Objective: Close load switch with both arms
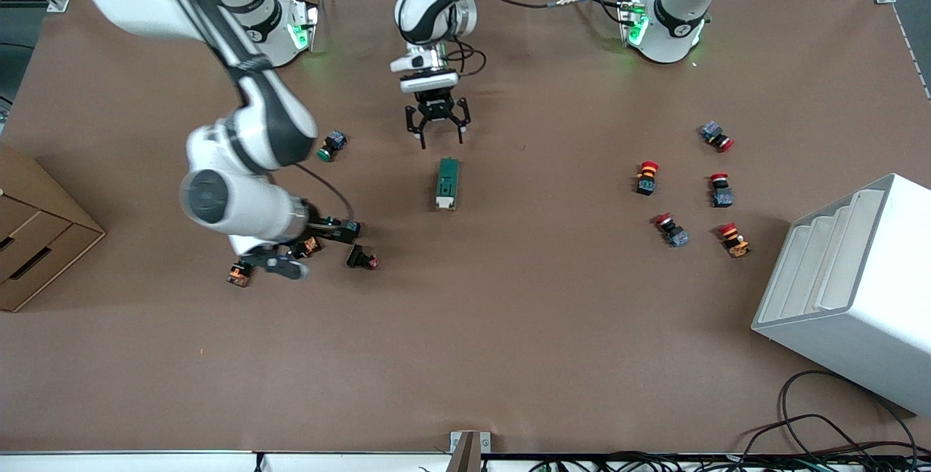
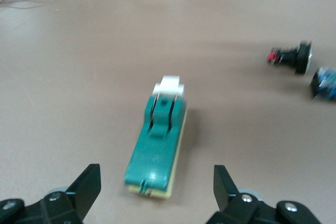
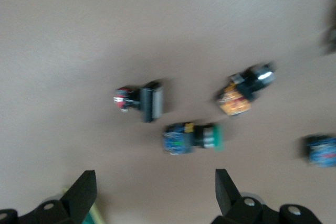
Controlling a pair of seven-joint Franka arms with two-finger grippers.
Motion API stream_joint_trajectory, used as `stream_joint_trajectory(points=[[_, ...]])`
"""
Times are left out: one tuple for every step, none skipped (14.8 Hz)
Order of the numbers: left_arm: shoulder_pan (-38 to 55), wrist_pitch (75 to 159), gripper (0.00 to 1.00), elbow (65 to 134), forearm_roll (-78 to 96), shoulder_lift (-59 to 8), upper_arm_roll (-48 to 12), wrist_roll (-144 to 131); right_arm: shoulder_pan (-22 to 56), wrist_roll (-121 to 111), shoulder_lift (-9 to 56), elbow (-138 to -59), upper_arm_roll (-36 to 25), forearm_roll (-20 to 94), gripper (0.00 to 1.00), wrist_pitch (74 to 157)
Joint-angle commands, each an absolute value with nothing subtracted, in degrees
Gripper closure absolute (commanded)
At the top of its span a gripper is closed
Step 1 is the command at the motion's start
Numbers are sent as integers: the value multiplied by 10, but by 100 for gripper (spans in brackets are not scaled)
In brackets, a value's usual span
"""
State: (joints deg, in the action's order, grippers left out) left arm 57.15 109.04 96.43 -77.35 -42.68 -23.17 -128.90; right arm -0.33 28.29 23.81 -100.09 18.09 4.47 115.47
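Note:
The load switch (image 1: 446, 182) is a dark-green oblong block lying flat mid-table, its white lever end nearer the front camera. My left gripper (image 1: 440, 139) hangs open a little way above the table, short of the switch's green end, nothing between its fingers. In the left wrist view the switch (image 2: 157, 145) lies ahead of the open gripper (image 2: 156, 176), with the white lever (image 2: 169, 86) at the end away from it. My right gripper (image 1: 305, 243) is open and empty over a cluster of push-buttons toward the right arm's end. The right wrist view shows its spread fingers (image 3: 155, 179) above those buttons.
Push-buttons lie under the right gripper: a red-capped one (image 3: 139, 100), a green-capped one (image 3: 191, 137) and an orange one (image 3: 239, 95). A green-capped button (image 1: 333, 145) lies apart. Several red-capped buttons (image 1: 646, 177) lie toward the left arm's end, near a white stepped box (image 1: 851, 290). A cardboard box (image 1: 29, 239) stands at the right arm's end.

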Motion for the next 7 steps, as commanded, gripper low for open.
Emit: stream_joint_trajectory(points=[[565,1088,4,912,-684,-394,-228,-1222,-64,146,176,-1021,188,0,0,1095],[553,1088,4,890,-642,-380,-226,-1187,-78,97,161,-1020,183,-14,0,1076],[535,1088,4,872,-609,-364,-226,-1152,-80,50,148,-1016,157,-17,0,1057],[513,1088,2,858,-573,-348,-226,-1117,-65,13,136,-1003,118,-17,0,1035],[485,1088,1,840,-537,-332,-227,-1072,-39,-16,131,-983,68,-17,0,1005],[463,1088,1,822,-503,-324,-227,-1030,-17,-27,131,-951,30,-17,0,967],[442,1088,0,808,-464,-315,-226,-994,-8,-26,133,-915,14,-18,0,925]])
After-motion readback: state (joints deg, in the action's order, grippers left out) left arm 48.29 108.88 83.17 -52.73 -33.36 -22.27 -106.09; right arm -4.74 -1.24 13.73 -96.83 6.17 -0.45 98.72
